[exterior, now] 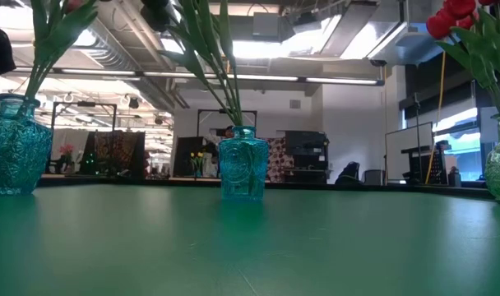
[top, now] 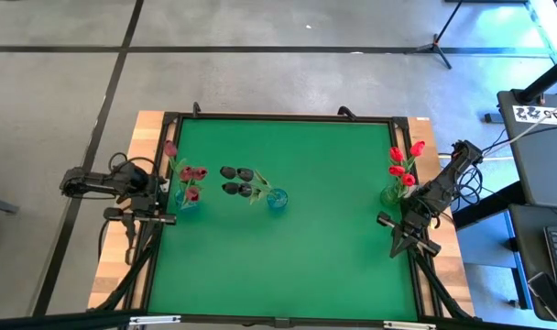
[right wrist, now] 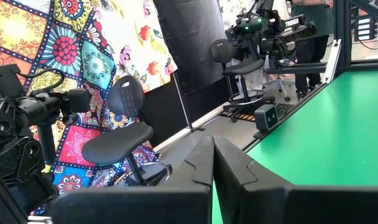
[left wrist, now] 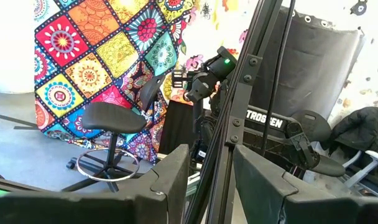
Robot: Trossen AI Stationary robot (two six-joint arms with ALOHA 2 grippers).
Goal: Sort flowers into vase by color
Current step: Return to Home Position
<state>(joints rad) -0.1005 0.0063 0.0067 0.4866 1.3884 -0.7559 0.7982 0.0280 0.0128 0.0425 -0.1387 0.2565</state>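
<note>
Three glass vases stand on the green table. The left teal vase [top: 187,198] [exterior: 16,144] holds pinkish-red tulips [top: 191,176]. The middle teal vase [top: 277,200] [exterior: 243,163] holds black tulips [top: 237,180], whose stems lean toward the table's left. A green vase [top: 390,194] near the right edge holds bright red tulips [top: 405,161] [exterior: 457,16]. My left gripper [top: 159,190] [left wrist: 211,180] waits open at the left edge, beside the left vase. My right gripper [top: 409,218] [right wrist: 212,163] is shut at the right edge, just near of the green vase. Neither touches anything.
A black frame [top: 288,117] borders the green table [top: 324,247], with a wooden edge outside it. A wide bare stretch of green lies between the middle vase and the right vase. Chairs, stands and patterned cloths show in the room beyond.
</note>
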